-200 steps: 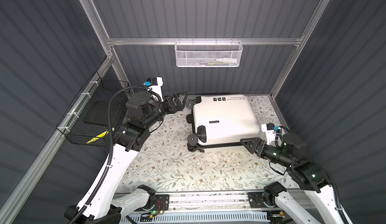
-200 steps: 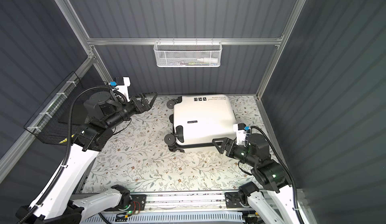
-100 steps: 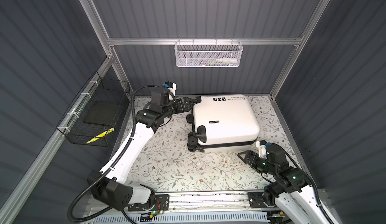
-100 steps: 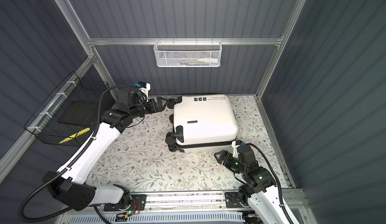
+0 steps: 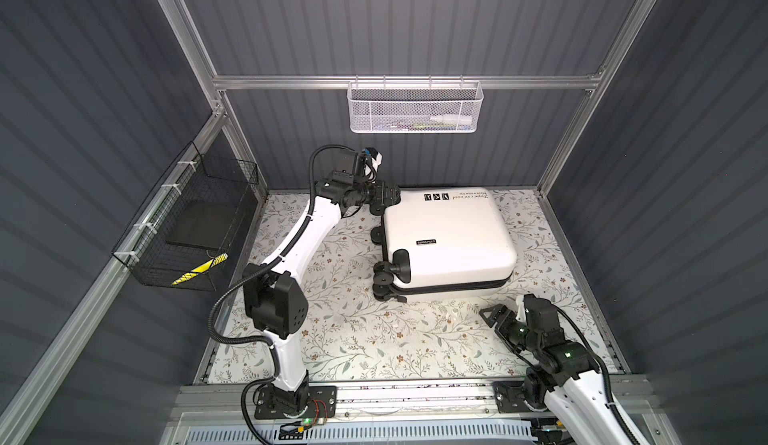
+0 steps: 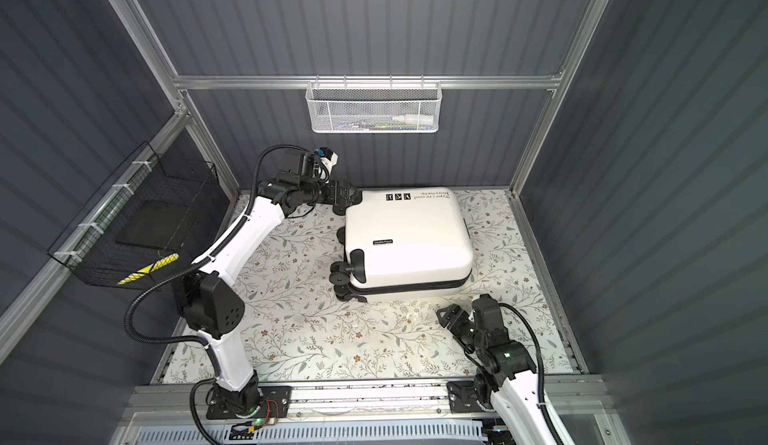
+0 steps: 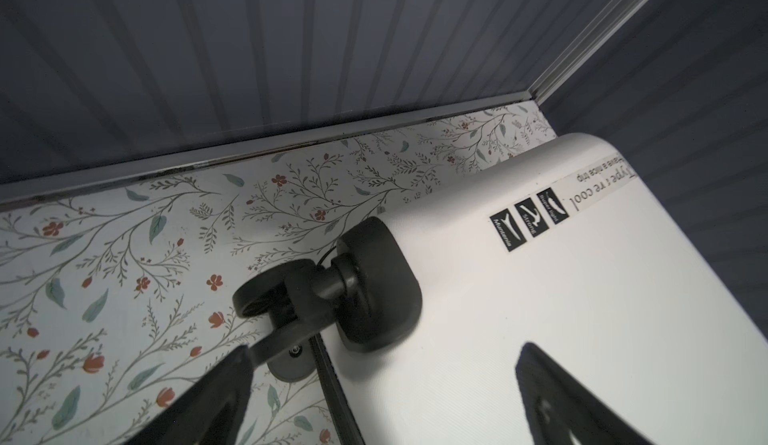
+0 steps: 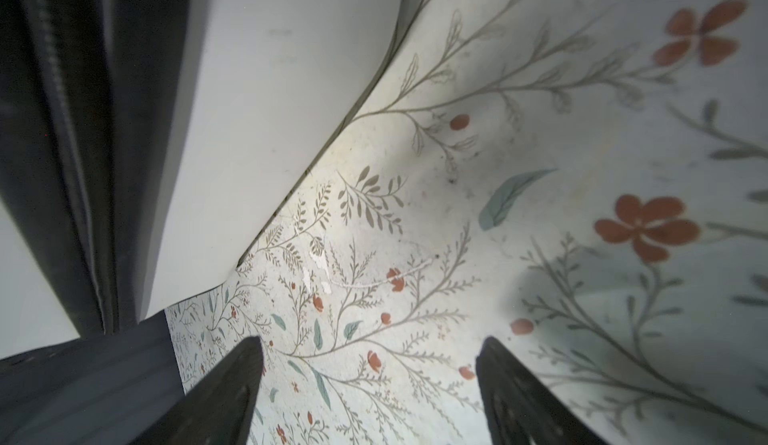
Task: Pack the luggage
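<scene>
Both my arms have shifted: left gripper (image 5: 385, 198) now at the far wheel corner of the luggage (image 5: 449, 235), right gripper (image 5: 493, 315) back off its near edge. Both spread, holding nothing. Luggage lies closed on the floral table (image 5: 353, 339).

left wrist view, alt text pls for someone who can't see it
A white suitcase lies flat on a floral mat, its black corner wheel at mid-frame. The open left hand frames that corner, one dark finger by the wheel, one over the shell. A grey ribbed wall stands behind.
</scene>
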Action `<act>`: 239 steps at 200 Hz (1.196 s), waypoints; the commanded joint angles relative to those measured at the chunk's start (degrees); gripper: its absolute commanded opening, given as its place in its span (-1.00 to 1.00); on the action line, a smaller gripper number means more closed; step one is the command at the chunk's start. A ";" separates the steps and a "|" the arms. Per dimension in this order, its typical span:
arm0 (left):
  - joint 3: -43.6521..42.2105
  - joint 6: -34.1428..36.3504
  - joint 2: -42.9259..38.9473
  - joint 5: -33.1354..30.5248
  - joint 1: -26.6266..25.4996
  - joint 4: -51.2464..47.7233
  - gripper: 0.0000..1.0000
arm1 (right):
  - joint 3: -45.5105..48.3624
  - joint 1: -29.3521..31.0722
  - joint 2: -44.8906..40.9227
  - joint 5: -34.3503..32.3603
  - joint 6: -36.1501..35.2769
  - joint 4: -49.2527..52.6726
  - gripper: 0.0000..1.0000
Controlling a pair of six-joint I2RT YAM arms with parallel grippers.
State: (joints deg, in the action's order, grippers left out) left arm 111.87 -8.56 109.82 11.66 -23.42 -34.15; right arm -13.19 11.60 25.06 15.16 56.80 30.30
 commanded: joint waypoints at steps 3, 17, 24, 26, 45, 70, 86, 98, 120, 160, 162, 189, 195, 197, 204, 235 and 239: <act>6.38 6.81 4.51 1.99 0.68 -4.07 0.99 | 1.56 -1.93 2.59 1.00 0.73 -6.12 0.65; 8.65 8.06 6.82 1.79 0.81 -4.39 1.00 | 1.76 -2.60 4.75 1.50 0.61 -7.73 0.65; 9.88 8.57 7.90 1.65 0.90 -4.64 0.99 | 1.68 -2.92 6.06 1.63 0.35 -9.80 0.65; 10.21 8.69 8.20 1.60 0.96 -4.75 0.99 | 1.61 -3.01 6.45 1.72 0.23 -10.04 0.65; 13.68 9.82 11.14 1.83 1.57 -5.64 0.99 | 1.58 -3.70 9.58 2.02 -0.36 -11.94 0.65; 16.74 10.78 14.19 3.02 2.73 -5.99 0.99 | 1.93 -4.65 12.15 2.25 -0.13 -14.74 0.65; 17.43 11.24 15.44 5.51 3.13 -5.93 0.99 | 1.95 -5.51 13.68 2.54 0.11 -16.56 0.65; 17.34 11.59 15.93 6.79 3.12 -5.93 0.99 | 1.55 -6.37 15.08 3.01 -0.23 -17.61 0.65; 16.89 11.38 16.76 9.32 3.12 -6.13 0.99 | 0.16 -7.86 17.79 3.51 -1.41 -18.59 0.64; 14.75 11.46 16.72 13.20 3.12 -6.72 0.99 | -2.84 -10.77 22.87 6.05 -3.51 -20.67 0.64; 14.53 11.57 16.58 13.45 3.12 -6.72 0.99 | -3.01 -10.90 23.18 6.10 -3.66 -20.78 0.64; 10.05 12.32 13.91 14.77 3.12 -6.67 0.99 | -6.69 -12.52 28.74 7.44 -7.30 -21.43 0.64; 9.02 12.34 13.33 15.04 3.12 -6.63 0.99 | -8.06 -13.18 30.51 8.00 -8.55 -21.43 0.64; 8.59 12.45 13.10 15.12 3.16 -6.63 0.99 | -8.49 -13.35 31.15 8.21 -8.90 -21.36 0.64; 7.34 12.44 12.52 15.66 3.12 -6.78 1.00 | -9.76 -13.80 32.77 8.72 -10.03 -21.16 0.64; 0.51 12.06 8.09 17.35 3.12 -5.76 0.99 | -18.14 -14.76 41.24 10.14 -15.15 -19.28 0.63; -0.70 11.68 7.30 17.47 3.13 -5.24 0.99 | -19.21 -14.76 42.11 10.27 -15.69 -19.00 0.63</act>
State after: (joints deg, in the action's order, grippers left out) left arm 116.81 2.61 120.88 25.91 -19.75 -35.70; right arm -25.23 -2.52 62.72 23.70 46.59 13.82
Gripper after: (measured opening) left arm 0.997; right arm 0.814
